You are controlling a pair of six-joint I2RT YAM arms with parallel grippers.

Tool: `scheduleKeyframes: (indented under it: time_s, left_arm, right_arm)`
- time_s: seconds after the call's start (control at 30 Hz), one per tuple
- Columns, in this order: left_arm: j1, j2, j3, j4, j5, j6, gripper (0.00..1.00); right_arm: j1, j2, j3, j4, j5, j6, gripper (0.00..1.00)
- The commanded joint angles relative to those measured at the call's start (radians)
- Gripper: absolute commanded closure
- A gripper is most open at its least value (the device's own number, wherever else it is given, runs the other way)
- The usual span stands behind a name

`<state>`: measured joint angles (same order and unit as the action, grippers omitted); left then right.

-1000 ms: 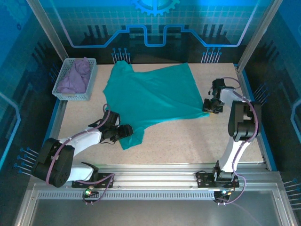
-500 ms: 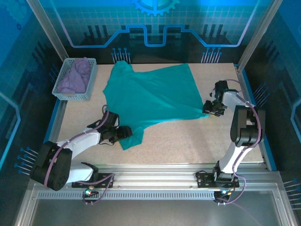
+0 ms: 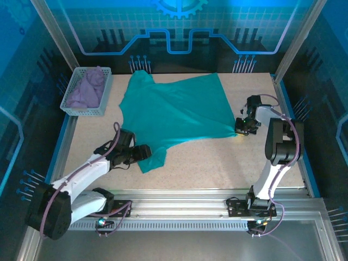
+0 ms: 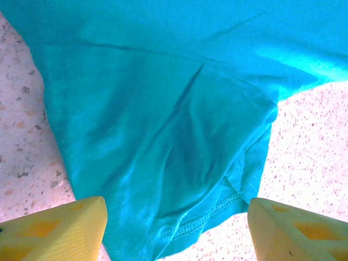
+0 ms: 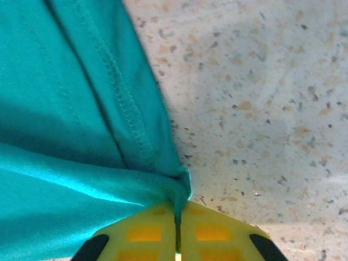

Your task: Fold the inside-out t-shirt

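Shirt position: the inside-out t-shirt [image 3: 174, 114] lies spread on the speckled table [image 3: 217, 163], from the centre toward the far side, with 1 narrow part trailing to the near left. Stitched hems show along its edges in both wrist views. At the shirt's right-hand corner the right gripper [image 3: 241, 128] sits low on the table. Seen from its wrist camera, its 2 yellow fingers [image 5: 147, 234] are pressed together with a bunched tip of teal fabric pinched between them, so it has hold of the shirt. The cloth fans out to the left of the pinch, and bare table lies to the right. The left gripper [image 3: 142, 154] is at the near-left trailing end. Seen from its wrist camera, its 2 yellow fingers [image 4: 54, 231] stand wide apart, 1 on each side of the hemmed end, gripping nothing. Those fingertips are above the table, not touching it. A white basket [image 3: 84, 111] at far left holds a lavender cloth [image 3: 87, 89] and sits near the shirt's edge without touching it.
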<state>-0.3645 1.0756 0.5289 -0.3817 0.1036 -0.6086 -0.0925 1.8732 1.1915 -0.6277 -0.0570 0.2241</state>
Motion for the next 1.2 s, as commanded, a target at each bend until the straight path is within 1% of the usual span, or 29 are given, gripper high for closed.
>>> scheduleKeyframes:
  time_s: [0.0,0.07,0.17,0.3,0.4,0.47,0.6,0.63,0.73,0.83,0.87,0.93,1.0,1.17]
  left_arm:
    - [-0.056,-0.044,-0.003,-0.13,-0.108,-0.047,0.31]
    - [-0.084,-0.052,-0.022,-0.158,-0.138,-0.07,0.32]
    - [-0.127,-0.045,-0.049,-0.167,-0.17,-0.102,0.32]
    - [-0.161,0.009,-0.056,-0.091,-0.125,-0.113,0.35]
    - [-0.191,0.075,-0.03,-0.061,-0.139,-0.098,0.38]
    - [-0.2,0.129,-0.021,-0.044,-0.151,-0.084,0.43]
    - [-0.226,0.228,-0.015,-0.02,-0.166,-0.078,0.58]
    - [-0.232,0.241,-0.019,-0.013,-0.174,-0.079,0.62]
    - [-0.235,0.243,-0.038,0.022,-0.183,-0.084,0.8]
    - [-0.234,0.206,-0.044,0.022,-0.187,-0.086,0.97]
    - [-0.234,0.181,-0.048,0.009,-0.188,-0.091,1.0]
    - [-0.235,0.112,-0.059,-0.036,-0.187,-0.114,1.0]
    - [-0.234,0.005,-0.061,-0.121,-0.184,-0.135,1.0]
    - [-0.235,-0.267,-0.018,-0.388,-0.185,-0.211,1.0]
  right_arm:
    - [-0.002,-0.02,-0.013,0.009,-0.035,-0.001,0.98]
    - [-0.002,-0.026,-0.013,0.01,-0.038,-0.005,1.0]
    - [-0.002,-0.029,-0.018,0.014,-0.035,-0.009,1.0]
    - [-0.001,-0.027,-0.016,0.016,-0.039,-0.011,1.0]
    - [-0.001,-0.031,-0.015,0.015,-0.041,-0.012,1.0]
    - [-0.001,-0.038,-0.019,0.014,-0.04,-0.012,1.0]
    - [-0.001,-0.059,-0.03,0.013,-0.035,-0.012,1.0]
    - [-0.001,-0.062,-0.034,0.015,-0.033,-0.011,1.0]
    - [0.0,-0.083,-0.059,0.027,-0.037,-0.001,1.0]
    - [0.002,-0.133,-0.118,0.053,-0.046,0.02,1.0]
    - [0.002,-0.158,-0.141,0.063,-0.052,0.027,1.0]
    - [0.0,-0.208,-0.188,0.066,-0.051,0.035,1.0]
    - [-0.001,-0.266,-0.237,0.062,-0.042,0.043,1.0]
    - [-0.022,-0.434,-0.393,0.067,-0.043,0.089,1.0]
